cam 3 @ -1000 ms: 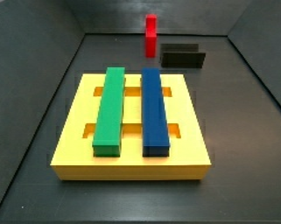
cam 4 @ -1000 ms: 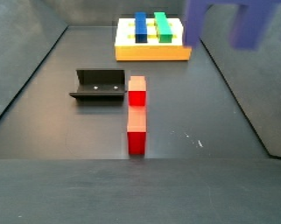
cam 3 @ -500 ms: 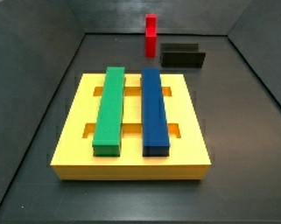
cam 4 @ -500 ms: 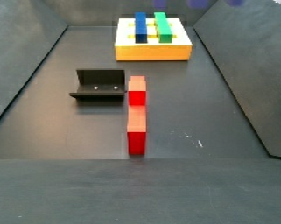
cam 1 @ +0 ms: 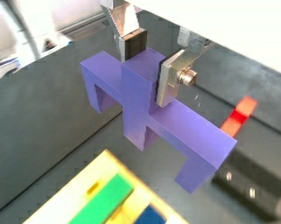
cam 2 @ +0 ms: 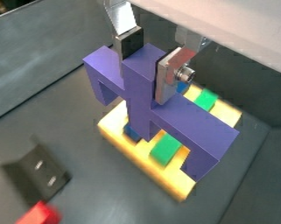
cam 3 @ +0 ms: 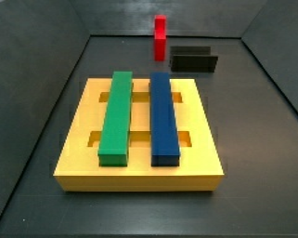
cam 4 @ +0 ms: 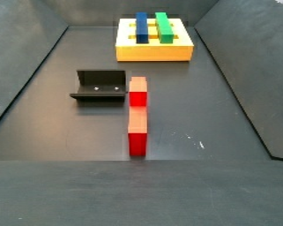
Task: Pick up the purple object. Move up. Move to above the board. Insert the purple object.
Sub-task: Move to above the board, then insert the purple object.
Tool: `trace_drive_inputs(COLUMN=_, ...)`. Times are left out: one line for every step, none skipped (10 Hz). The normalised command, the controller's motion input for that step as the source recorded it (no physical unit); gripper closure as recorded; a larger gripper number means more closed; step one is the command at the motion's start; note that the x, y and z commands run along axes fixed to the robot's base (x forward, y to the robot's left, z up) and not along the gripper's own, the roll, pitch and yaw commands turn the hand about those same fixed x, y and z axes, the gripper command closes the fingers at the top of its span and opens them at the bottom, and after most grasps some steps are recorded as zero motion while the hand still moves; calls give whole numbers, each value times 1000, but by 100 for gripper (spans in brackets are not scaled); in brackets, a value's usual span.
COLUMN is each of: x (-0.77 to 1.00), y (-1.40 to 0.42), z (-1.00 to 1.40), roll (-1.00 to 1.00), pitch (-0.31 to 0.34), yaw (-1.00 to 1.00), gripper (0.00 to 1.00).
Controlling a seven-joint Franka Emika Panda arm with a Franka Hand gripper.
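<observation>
In a wrist view the gripper (cam 1: 152, 59) is clamped on the purple object (cam 1: 154, 118), silver fingers (cam 1: 172, 77) pressing its central bar; below it lie the yellow board (cam 1: 78, 187), the red block (cam 1: 238, 116) and the fixture (cam 1: 254, 189).

Another wrist view shows the gripper (cam 2: 152, 57) gripping the purple object (cam 2: 160, 109) above the board (cam 2: 166, 171).

Neither side view shows the gripper; the green bar (cam 3: 115, 112) and blue bar (cam 3: 162, 115) sit in the board (cam 3: 138, 177).

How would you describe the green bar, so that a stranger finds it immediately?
Find the yellow board on the dark floor. Two long bars lie side by side on it; the green bar is beside the blue bar. Only its colour differs. The gripper holds the purple object above.
</observation>
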Motion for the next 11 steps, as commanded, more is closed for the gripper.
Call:
trace_drive_inputs(x=447, y=-1400, z=179, roll=13, pitch=154, yaw=11, gripper=100)
trace_drive_inputs(x=489, y=-1400, z=192, roll=15, pitch=150, yaw=12, gripper=100)
trace_drive_inputs(x=224, y=-484, z=76, roll=43, pitch=161, yaw=7, gripper=100)
trace_drive_inputs(x=159, y=-254, z=50, roll=48, pitch=152, yaw=6, gripper=100)
trace_drive_inputs(x=0, y=-11, z=-17, roll=0, pitch=0, yaw=0, gripper=100)
trace_drive_inputs(x=123, y=-131, z=-674, roll=134, pitch=-81, yaw=0, gripper=100)
trace_drive_inputs(x=134, y=-683, z=-723, roll=239, pitch=-99, yaw=151, gripper=100)
trace_drive_inputs(x=154, y=-686, z=-643, roll=290, pitch=-100, yaw=117, gripper=100)
trace_drive_inputs(x=140, y=-683, z=-671, roll=274, pitch=-84, yaw=140, gripper=100)
trace_drive_inputs(x=117, y=-600, z=-734, roll=244, pitch=-51, yaw=243, gripper=100)
trace_drive_inputs(x=134, y=-666, z=-783, roll=161, pitch=-11, yaw=146, gripper=100)
